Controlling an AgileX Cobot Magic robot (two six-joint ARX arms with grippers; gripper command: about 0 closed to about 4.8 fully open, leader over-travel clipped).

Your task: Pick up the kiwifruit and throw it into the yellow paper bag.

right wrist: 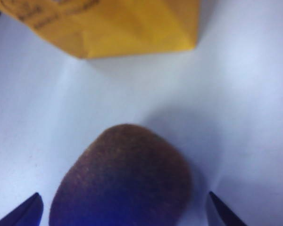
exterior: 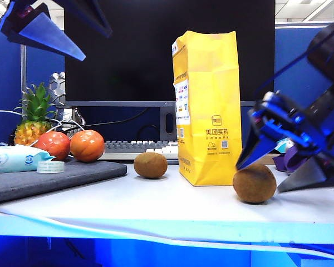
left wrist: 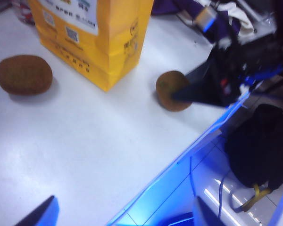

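- Right jaws (exterior: 284, 169) stand wide and low over the counter (exterior: 172, 200), one finger on each side of the kiwifruit (exterior: 254, 183) and both clear of its skin; nothing is held.
- From the right wrist view the kiwifruit (right wrist: 120, 179) sits between the two fingertips (right wrist: 23, 212), with white counter showing on either side of it.
- Kiwifruit rests on the counter near the front edge, just beside the front right corner of the yellow bag (exterior: 207, 108) and apart from it.
- Left jaws (exterior: 50, 28) hang wide and empty high over the left side of the scene, well above everything; the left wrist view looks down on both brown fruits and the bag's base.
- A white cable (exterior: 100, 231) runs along the counter's front edge.
- A smaller kiwifruit (exterior: 150, 165) lies on the other side of the bag, just off the edge of a grey pad (exterior: 50, 181).
- On the pad are a tape roll (exterior: 50, 166), a tissue pack (exterior: 14, 159) and two orange-red fruits (exterior: 87, 146).
- The bag stands upright, its top open.
- Behind it are a keyboard (exterior: 136, 149), a pineapple (exterior: 33, 119) and a dark monitor (exterior: 167, 50).
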